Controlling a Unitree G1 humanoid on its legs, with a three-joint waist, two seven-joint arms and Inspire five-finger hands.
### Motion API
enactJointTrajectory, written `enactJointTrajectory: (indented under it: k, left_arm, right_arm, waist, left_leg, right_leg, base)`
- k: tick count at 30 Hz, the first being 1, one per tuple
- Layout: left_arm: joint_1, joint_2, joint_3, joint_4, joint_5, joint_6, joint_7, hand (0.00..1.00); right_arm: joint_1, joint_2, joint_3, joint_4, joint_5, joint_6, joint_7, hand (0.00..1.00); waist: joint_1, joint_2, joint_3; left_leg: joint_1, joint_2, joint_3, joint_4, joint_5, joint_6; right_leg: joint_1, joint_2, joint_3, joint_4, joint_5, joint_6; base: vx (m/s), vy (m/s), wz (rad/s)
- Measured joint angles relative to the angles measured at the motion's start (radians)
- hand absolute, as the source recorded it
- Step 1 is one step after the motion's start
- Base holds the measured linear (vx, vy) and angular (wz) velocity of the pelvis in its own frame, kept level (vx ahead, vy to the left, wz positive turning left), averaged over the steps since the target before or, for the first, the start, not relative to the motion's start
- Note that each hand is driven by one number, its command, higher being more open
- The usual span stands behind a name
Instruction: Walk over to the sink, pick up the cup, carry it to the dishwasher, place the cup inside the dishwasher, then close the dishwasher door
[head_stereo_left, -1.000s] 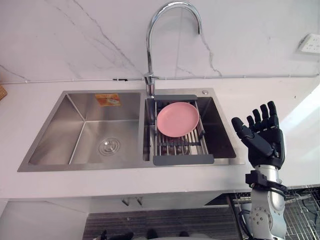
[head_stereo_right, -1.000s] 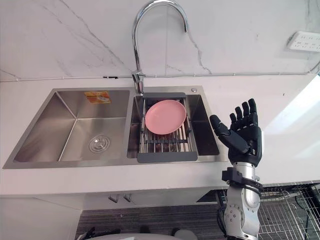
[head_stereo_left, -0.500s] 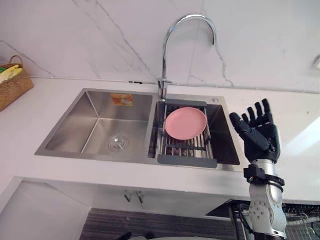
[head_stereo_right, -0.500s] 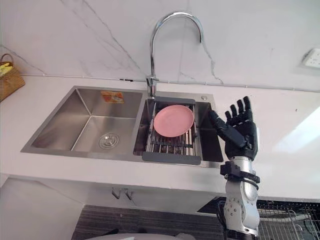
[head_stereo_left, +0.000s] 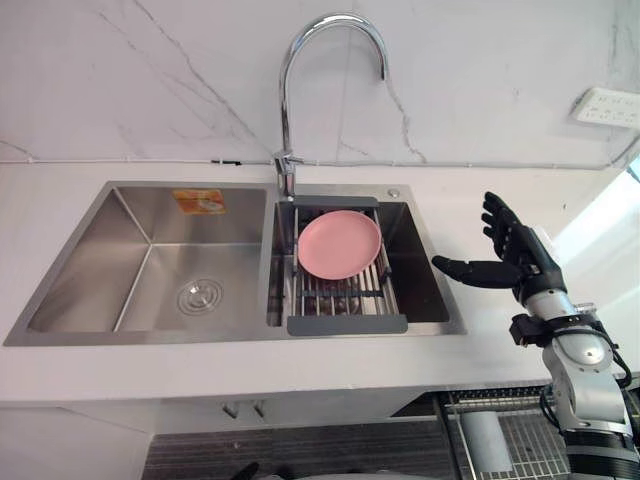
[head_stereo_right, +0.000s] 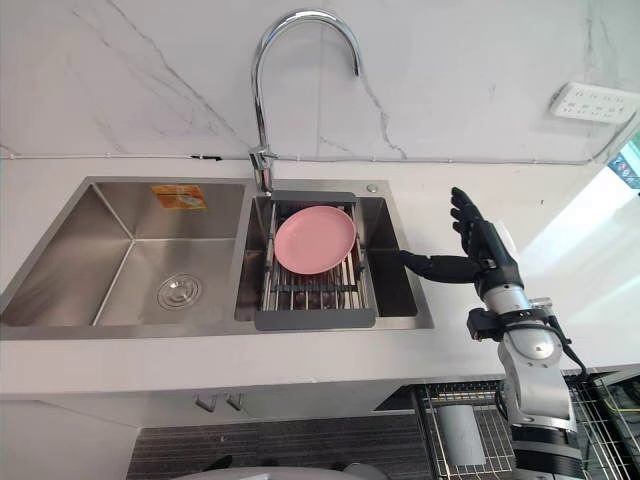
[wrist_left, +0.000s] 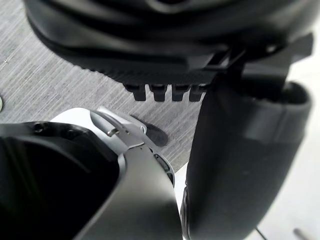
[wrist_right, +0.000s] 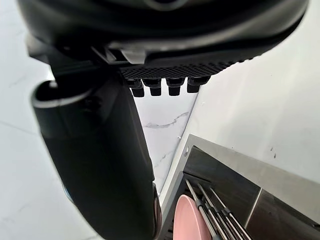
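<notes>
A steel double sink (head_stereo_left: 150, 270) is set into the white counter. A pink plate (head_stereo_left: 340, 243) lies on a grey drying rack (head_stereo_left: 347, 324) across its right basin. My right hand (head_stereo_left: 515, 255) hovers open above the counter just right of the sink, fingers spread upward and thumb pointing toward the right basin. It holds nothing. The right wrist view looks past the hand's thumb (wrist_right: 100, 150) to the pink plate (wrist_right: 192, 220). My left hand (wrist_left: 240, 150) hangs open over the grey floor.
A tall chrome faucet (head_stereo_left: 290, 100) arches over the divide between the basins. A wall socket (head_stereo_left: 607, 105) sits at the upper right. Under the counter at the right, a wire rack (head_stereo_left: 530, 425) sticks out with a grey cylindrical thing (head_stereo_left: 487, 440) in it.
The camera has swung, shifting the whole scene. My right hand has turned from palm-forward and upright to sideways, thumb now toward the sink, and sits a little further right.
</notes>
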Motion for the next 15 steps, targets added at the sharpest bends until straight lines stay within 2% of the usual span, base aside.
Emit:
enactJointTrajectory:
  k: [3, 10, 15]
  left_arm:
    - [-0.007, 0.003, 0.000, 0.001, 0.058, -0.009, 0.002, 1.00]
    - [-0.016, -0.001, -0.008, -0.007, 0.197, -0.035, 0.019, 1.00]
    - [-0.012, 0.003, -0.042, -0.021, 0.215, -0.066, 0.005, 1.00]
  right_arm:
    - [-0.008, 0.000, 0.044, 0.000, -0.050, -0.002, 0.000, 1.00]
    - [-0.012, 0.024, 0.147, 0.053, -0.112, -0.005, -0.022, 1.00]
    - [-0.012, 0.064, 0.175, 0.084, -0.222, -0.020, -0.070, 1.00]
  waist:
    - [0.000, -0.011, 0.001]
    - [0.000, -0.011, 0.001]
    - [0.002, -0.006, 0.001]
  left_leg:
    - [0.003, -0.004, 0.003, -0.003, 0.000, 0.000]
    - [0.011, -0.012, 0.002, -0.005, 0.003, 0.005]
    - [0.012, -0.017, -0.008, -0.021, 0.018, 0.015]
  right_leg:
    - [0.000, -0.004, 0.001, -0.002, 0.004, 0.006]
    - [0.007, -0.015, -0.017, -0.008, 0.004, 0.006]
    - [0.008, -0.017, -0.042, -0.015, 0.004, 0.006]
  base:
    - [-0.01, 0.035, -0.03]
    - [-0.04, 0.032, 0.00]
    - [-0.03, 0.014, 0.05]
